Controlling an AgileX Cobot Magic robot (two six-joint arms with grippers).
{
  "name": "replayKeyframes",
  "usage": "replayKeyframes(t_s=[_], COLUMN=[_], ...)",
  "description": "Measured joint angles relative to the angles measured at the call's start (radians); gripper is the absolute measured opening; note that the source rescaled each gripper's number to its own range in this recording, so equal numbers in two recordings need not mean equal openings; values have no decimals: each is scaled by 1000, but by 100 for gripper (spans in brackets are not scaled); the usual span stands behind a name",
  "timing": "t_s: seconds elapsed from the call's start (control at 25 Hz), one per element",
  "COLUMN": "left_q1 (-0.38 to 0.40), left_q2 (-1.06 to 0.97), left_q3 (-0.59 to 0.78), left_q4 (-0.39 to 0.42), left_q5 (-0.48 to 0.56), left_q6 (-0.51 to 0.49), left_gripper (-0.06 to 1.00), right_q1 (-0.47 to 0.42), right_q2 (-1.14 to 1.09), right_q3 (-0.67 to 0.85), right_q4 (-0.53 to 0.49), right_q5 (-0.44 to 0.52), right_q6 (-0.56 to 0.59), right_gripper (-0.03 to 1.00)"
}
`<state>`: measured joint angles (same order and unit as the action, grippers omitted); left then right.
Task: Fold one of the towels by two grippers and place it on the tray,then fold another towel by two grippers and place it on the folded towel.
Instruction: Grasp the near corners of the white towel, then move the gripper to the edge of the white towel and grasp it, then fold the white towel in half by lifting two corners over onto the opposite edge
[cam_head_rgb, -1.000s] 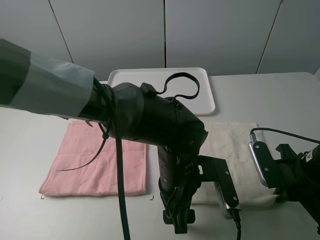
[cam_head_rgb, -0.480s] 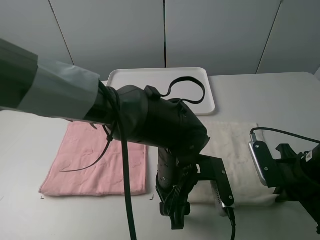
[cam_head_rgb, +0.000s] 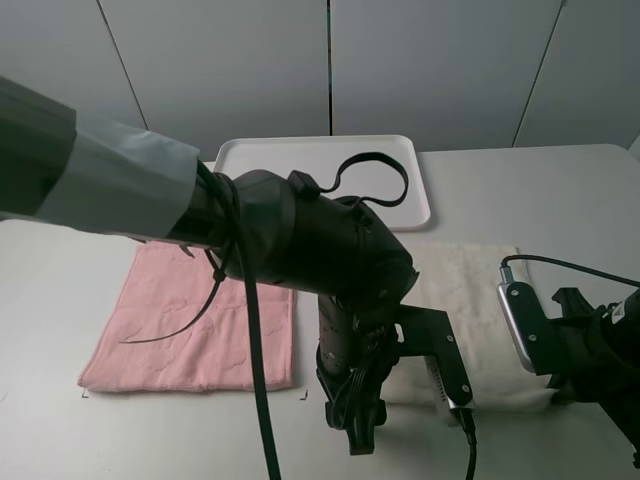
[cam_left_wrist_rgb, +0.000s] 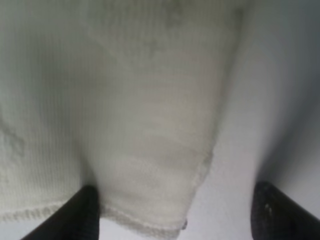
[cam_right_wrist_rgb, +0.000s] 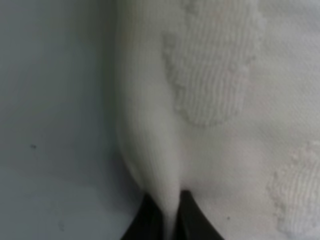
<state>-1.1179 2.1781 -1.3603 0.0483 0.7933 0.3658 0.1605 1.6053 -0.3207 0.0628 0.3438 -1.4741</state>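
Your left gripper (cam_left_wrist_rgb: 180, 210) shifted slightly, jaws spread astride cream towel (cam_left_wrist_rgb: 150, 110) corner, right gripper (cam_right_wrist_rgb: 169, 210) pinching its edge, pink towel (cam_head_rgb: 200, 320) outside tray (cam_head_rgb: 300, 152)

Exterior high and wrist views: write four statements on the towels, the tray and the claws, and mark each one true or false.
1. A towel lies on the tray. False: the white towel and the pink towel both lie on the table.
2. The right claw is shut on an edge of the white towel. True.
3. The left claw is shut on the pink towel. False: it is open, with a corner of the white towel between its fingers.
4. The pink towel lies flat, with no claw on it. True.
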Motion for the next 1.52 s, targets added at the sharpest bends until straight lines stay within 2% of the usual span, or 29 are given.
replayKeyframes(t_s=[0.12,0.2,0.28,0.44,0.48,0.52,0.76,1.0,1.12,1.24,1.52], left_q1=[0,0,0,2,2,2,2,2,2,2,2], left_q2=[0,0,0,1,1,1,1,1,-1,-10,-87], left_q3=[0,0,0,0,0,0,0,0,0,0,2], left_q4=[-1,-1,4,8,8,8,8,8,8,6,-16], left_q5=[-5,-10,-18,-34,-34,-34,-36,-36,-36,-41,-59], left_q6=[0,0,0,0,0,0,0,0,-7,-16,-21], left_gripper=[81,77,62,11,4,1,0,0,0,0,0], right_q1=[0,0,0,0,0,0,0,0,0,0,0], right_q2=[0,0,0,0,0,0,0,-40,-90,-142,-266], right_q3=[0,0,0,0,0,0,0,5,6,6,6], right_q4=[0,0,0,0,6,12,56,219,272,285,291], right_q5=[0,0,0,0,0,0,0,-8,57,114,153], right_q6=[0,0,0,0,0,0,19,55,94,163,386], right_gripper=[2,2,2,2,2,2,2,1,1,1,1])
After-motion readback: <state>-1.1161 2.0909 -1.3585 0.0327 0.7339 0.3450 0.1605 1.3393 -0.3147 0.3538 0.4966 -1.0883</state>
